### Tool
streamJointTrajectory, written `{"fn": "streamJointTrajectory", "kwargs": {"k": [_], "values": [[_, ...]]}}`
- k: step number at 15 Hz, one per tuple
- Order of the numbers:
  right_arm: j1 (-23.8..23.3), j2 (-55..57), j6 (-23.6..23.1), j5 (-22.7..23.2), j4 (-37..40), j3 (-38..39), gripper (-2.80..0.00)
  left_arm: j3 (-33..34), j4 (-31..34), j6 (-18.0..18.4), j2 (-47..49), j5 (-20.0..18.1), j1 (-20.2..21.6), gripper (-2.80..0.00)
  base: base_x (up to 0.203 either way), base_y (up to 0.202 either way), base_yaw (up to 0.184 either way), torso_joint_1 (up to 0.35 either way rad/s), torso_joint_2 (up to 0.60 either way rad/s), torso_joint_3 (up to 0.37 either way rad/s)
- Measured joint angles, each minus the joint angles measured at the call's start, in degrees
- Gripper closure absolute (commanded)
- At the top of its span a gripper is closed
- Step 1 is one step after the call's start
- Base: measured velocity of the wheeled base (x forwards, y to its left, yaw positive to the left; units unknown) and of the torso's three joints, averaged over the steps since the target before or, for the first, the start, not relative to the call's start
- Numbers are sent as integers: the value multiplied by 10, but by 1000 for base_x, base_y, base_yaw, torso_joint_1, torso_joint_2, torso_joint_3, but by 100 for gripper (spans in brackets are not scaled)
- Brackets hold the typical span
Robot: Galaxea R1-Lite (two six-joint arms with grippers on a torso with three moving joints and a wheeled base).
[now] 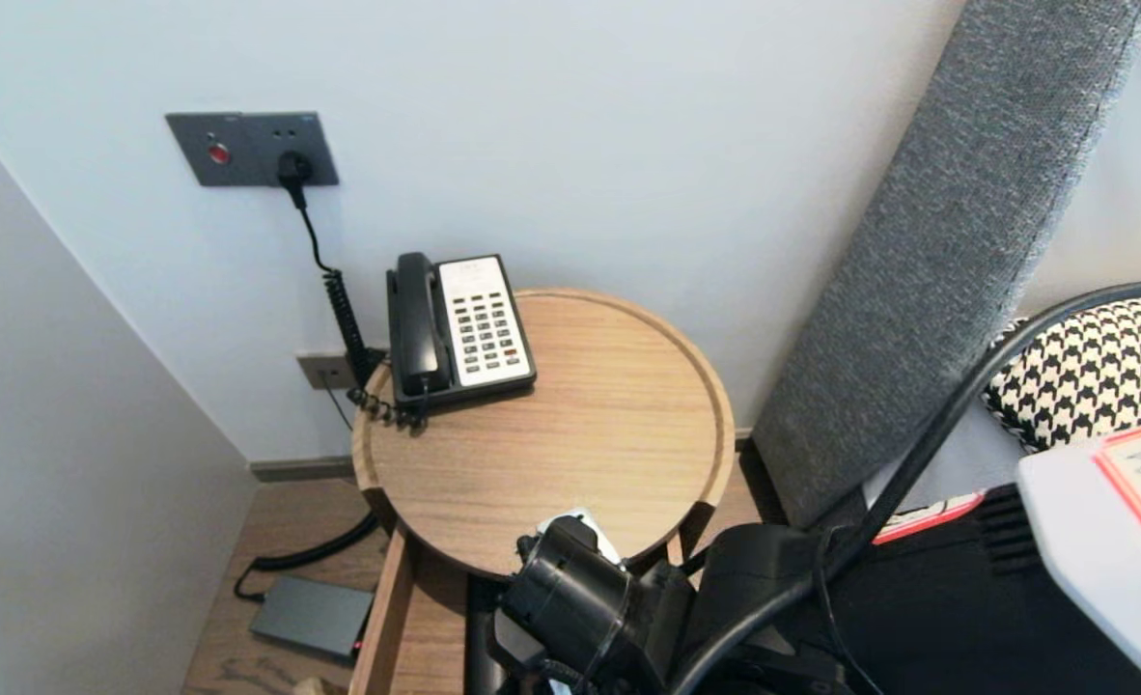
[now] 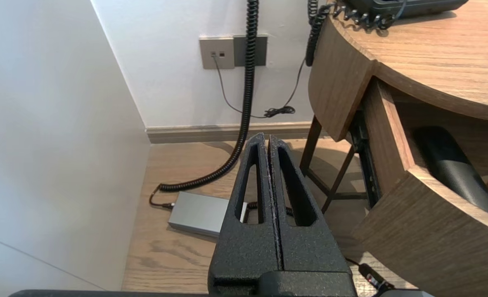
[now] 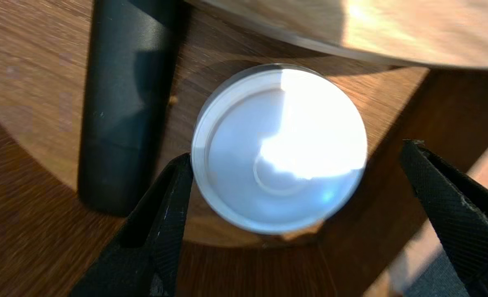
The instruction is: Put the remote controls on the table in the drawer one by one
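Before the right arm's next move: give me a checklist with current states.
1. Right gripper open: ok, jaws wide.
2. White disc between its fingers: ok, though one finger sits at the rim and the other stands apart.
3. Finger touching the disc: cannot tell.
4. Black cylinder clear of that finger: not ok, it lies close beside the disc.
5. Drawer open: ok.
6. Left gripper shut, parked low beside the table: ok.
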Motion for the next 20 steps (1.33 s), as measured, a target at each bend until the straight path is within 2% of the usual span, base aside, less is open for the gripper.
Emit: {"fn": "streamJointTrajectory", "kwargs": {"k": [12,13,20], "values": [[-5,-111,-4,-1,2,25,-280,0,0,0,0,0,0,0,0,0,0,0,0,0],[-6,-120,-4,-1,3,25,0,0,0,0,0,0,0,0,0,0,0,0,0,0],[-29,-176,-6,-1,40,28,0,0,0,0,0,0,0,0,0,0,0,0,0,0]]}}
